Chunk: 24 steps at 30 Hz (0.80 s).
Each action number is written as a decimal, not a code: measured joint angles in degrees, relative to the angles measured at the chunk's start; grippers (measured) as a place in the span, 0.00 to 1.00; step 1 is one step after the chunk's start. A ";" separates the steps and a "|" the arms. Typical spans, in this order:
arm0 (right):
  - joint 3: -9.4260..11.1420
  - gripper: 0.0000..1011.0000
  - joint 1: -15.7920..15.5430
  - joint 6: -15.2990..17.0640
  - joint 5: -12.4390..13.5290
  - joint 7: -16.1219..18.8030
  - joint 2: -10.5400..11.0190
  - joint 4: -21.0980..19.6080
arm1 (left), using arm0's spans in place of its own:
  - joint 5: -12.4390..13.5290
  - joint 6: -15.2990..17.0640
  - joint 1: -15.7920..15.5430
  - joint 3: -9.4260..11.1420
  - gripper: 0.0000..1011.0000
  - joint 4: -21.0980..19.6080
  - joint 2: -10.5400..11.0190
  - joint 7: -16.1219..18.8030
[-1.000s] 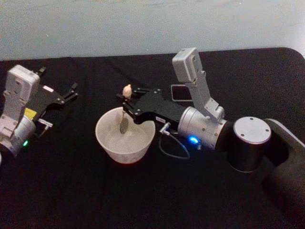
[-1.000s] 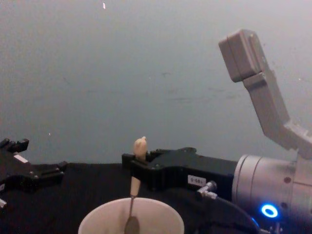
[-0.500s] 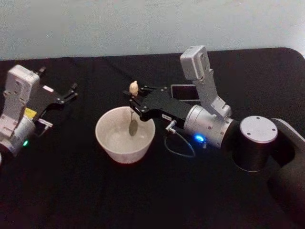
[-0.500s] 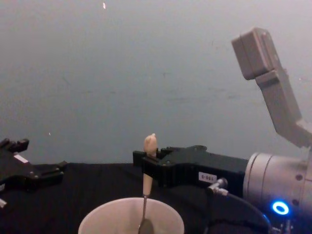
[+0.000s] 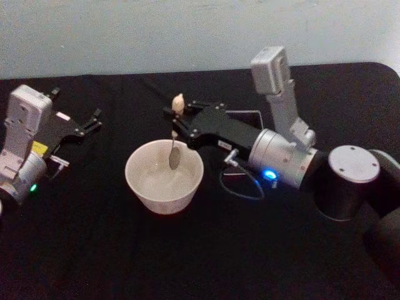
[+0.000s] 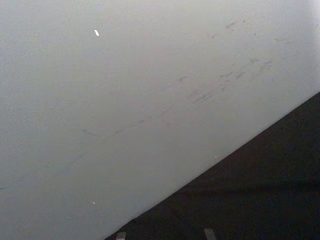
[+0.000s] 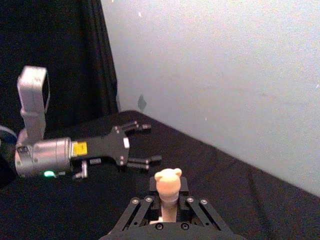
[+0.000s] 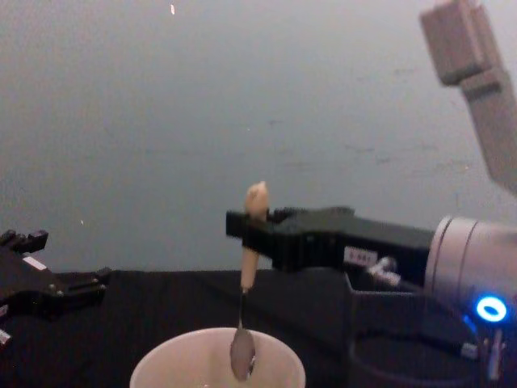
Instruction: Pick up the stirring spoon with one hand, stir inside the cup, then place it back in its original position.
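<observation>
I hold the slim beige-handled stirring spoon (image 8: 246, 275) upright over the wide round white cup (image 5: 164, 203).

My right gripper (image 5: 177, 122) is clamped on the pale handle just under its knob. The thin dark shaft hangs down and the small bowl sits about level with the rim, mid-table. The spoon looks light, stiff and smooth, so I judge it could swivel, and the thicker handle is the place to grip. My left gripper (image 5: 94, 122) rests far left, fingers apart.
</observation>
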 joint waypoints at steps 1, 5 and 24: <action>0.34 0.21 -0.13 0.00 0.51 0.04 0.23 -0.76 | 0.00 0.00 0.00 0.00 0.99 0.00 0.00 0.00; 1.46 0.21 -0.41 -0.07 2.23 0.06 0.86 -2.85 | 0.00 0.00 0.00 0.00 0.99 0.00 0.00 0.00; 7.75 0.21 -1.71 -2.23 7.67 -3.76 4.87 -9.77 | 0.00 0.00 0.00 0.00 0.99 0.00 0.00 0.00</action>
